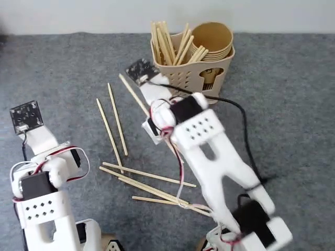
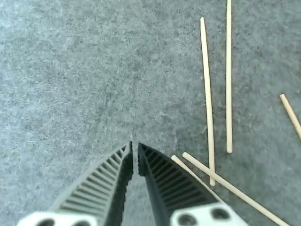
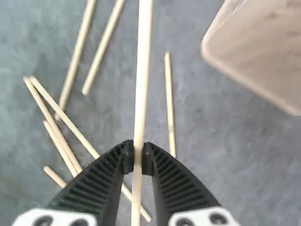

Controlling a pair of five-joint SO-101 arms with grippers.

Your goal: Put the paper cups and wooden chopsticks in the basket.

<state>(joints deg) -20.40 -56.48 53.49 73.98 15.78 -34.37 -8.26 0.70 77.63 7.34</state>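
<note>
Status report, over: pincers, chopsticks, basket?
Left pincer shut, empty. Right pincer shut on a chopstick, near the basket. Paper cups in basket; loose chopsticks lie on carpet.

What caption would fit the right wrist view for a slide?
The right gripper shut on a wooden chopstick beside the basket, with loose chopsticks lying on the grey carpet.

Grey carpeted table; pale wall behind.

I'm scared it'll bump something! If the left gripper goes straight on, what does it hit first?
Probably bare carpet; the left gripper points at it, with chopsticks off to one side.
</note>
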